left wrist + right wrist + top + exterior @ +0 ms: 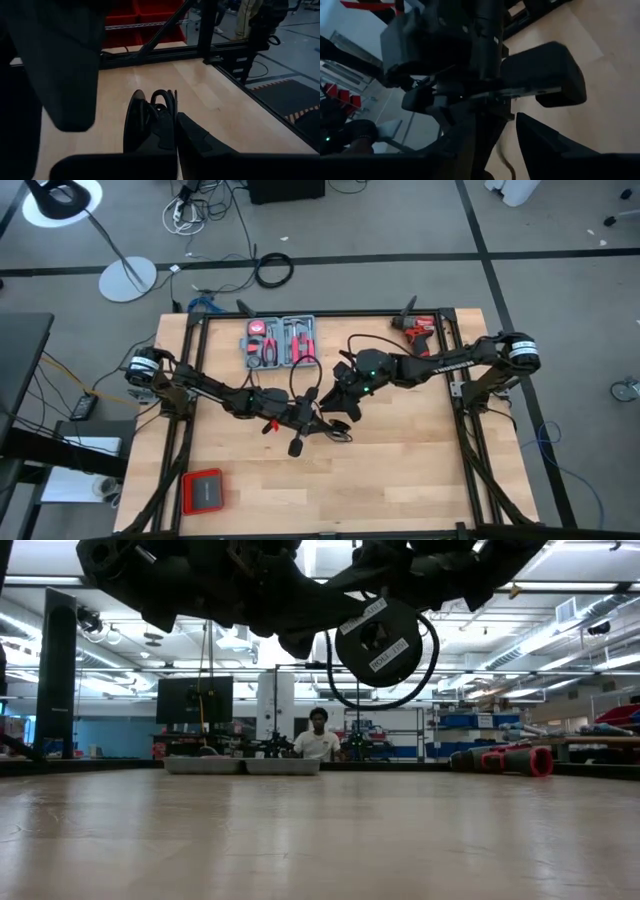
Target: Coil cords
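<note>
Pale wooden boards form the table (400,450), which is framed by black rails and set on a grey floor strewn with loose cables; a lamp base is seen beyond the far edge. On the table a grey tool case (281,341) lies open near the far rail, a red drill (418,330) is placed to its right, and a red-edged box (204,491) sits at the near left corner. A seated person (318,736) is visible in the room behind. The left gripper (176,131) is held shut on the cords (163,102), coiled above mid-table. The right gripper (506,131) is placed just beside it with its 2 fingers spread apart, and nothing is seen held between them.
</note>
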